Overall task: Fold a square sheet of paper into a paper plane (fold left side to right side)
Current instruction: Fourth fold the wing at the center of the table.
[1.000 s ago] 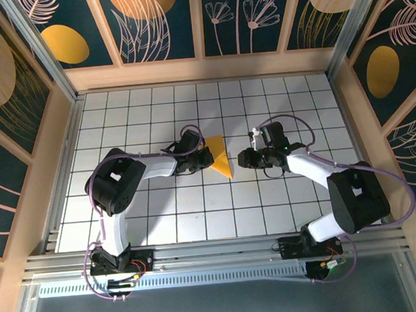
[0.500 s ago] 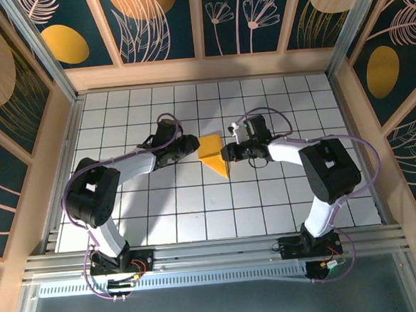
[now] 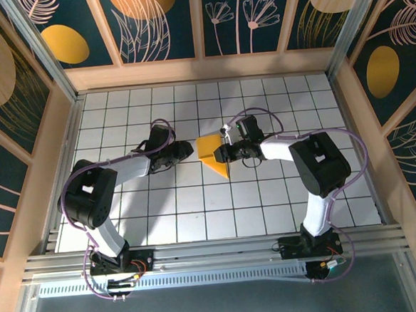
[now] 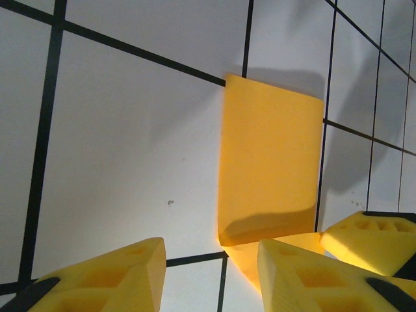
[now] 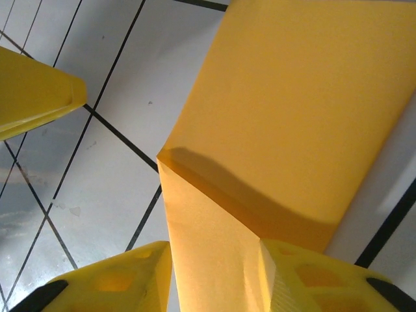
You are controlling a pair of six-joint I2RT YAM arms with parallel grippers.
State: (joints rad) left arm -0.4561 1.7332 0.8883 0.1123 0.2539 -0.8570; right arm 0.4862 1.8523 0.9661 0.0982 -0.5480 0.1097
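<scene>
Left gripper (image 3: pixel 188 151): jaws part-way apart, nothing clamped. In its wrist view the two yellow fingers (image 4: pixel 110 276) straddle a bare bench (image 3: pixel 268 194) tile and one corner of the paper sheet (image 3: pixel 209 147). No contact is visible.

Right gripper (image 3: pixel 217 154): jaws likewise apart, with the sheet lying in the gap. One finger (image 5: pixel 312 279) overlaps the paper; I cannot tell whether it touches.

Top view: both sets of fingertips are hard to make out under the wrists, and the right gripper covers the sheet's right edge. The wrist views cut the sheet off at the frame bottom.

Paper sheet: folded, mid-bench, between the two grippers. The broad end faces the far wall and the point faces the arm bases, slightly right. The long axis runs far-to-near. The upper layer shadows the lower one and seems raised.
</scene>
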